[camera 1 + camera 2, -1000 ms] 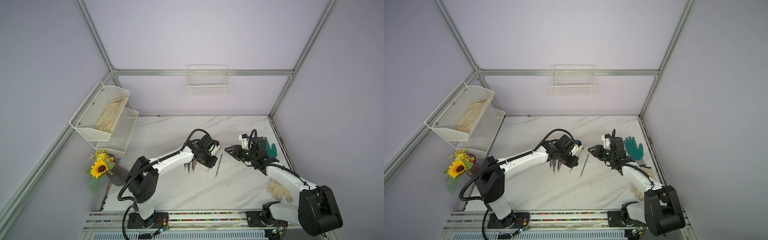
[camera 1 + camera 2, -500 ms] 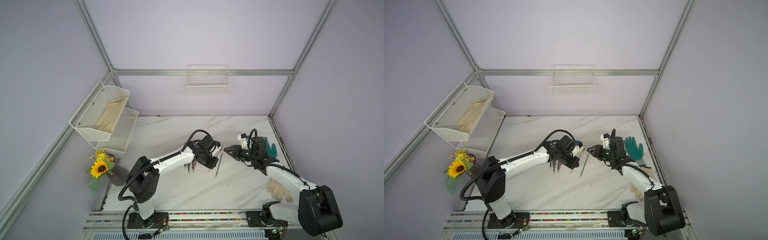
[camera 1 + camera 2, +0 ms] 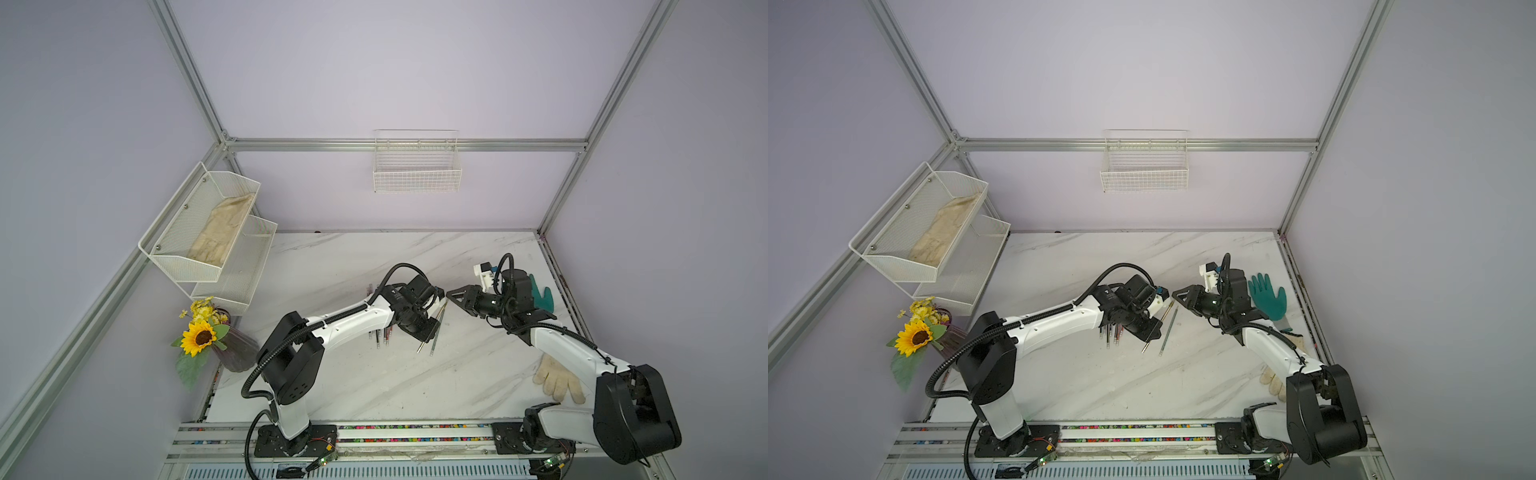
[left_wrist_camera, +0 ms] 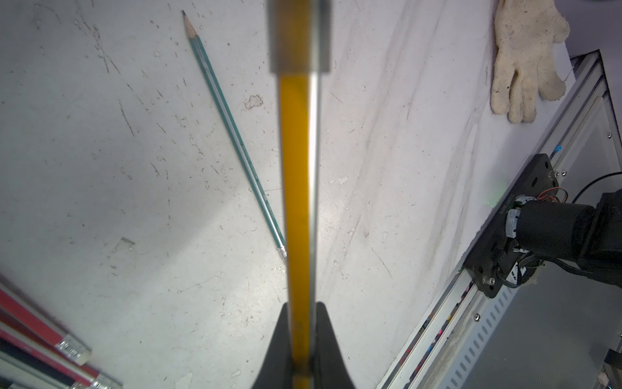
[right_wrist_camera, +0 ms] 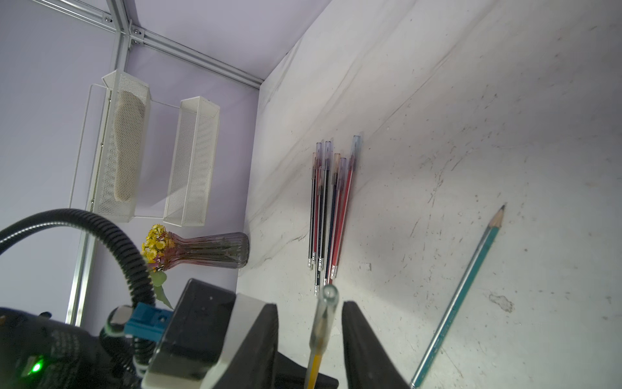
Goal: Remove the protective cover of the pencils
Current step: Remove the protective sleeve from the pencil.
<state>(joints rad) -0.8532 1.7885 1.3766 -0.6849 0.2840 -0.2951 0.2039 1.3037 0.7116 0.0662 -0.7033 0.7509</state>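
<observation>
My left gripper (image 4: 301, 323) is shut on a yellow pencil (image 4: 298, 175) and holds it above the table. In a top view the left gripper (image 3: 428, 332) sits mid-table. The pencil's far end wears a clear protective cover (image 5: 324, 313), blurred grey in the left wrist view (image 4: 299, 33). My right gripper (image 5: 311, 304) is open, with a jaw on each side of the cover and a gap on both sides. It faces the left arm from the right (image 3: 451, 296). A green pencil (image 5: 461, 293) lies bare on the table. Several capped pencils (image 5: 326, 208) lie bundled, partly under the left arm.
A white glove (image 3: 557, 380) lies near the front right and a green glove (image 3: 1268, 297) behind the right arm. A vase with a sunflower (image 3: 232, 349) and a mesh rack (image 3: 208, 232) stand at the left. A wire basket (image 3: 415, 166) hangs on the back wall.
</observation>
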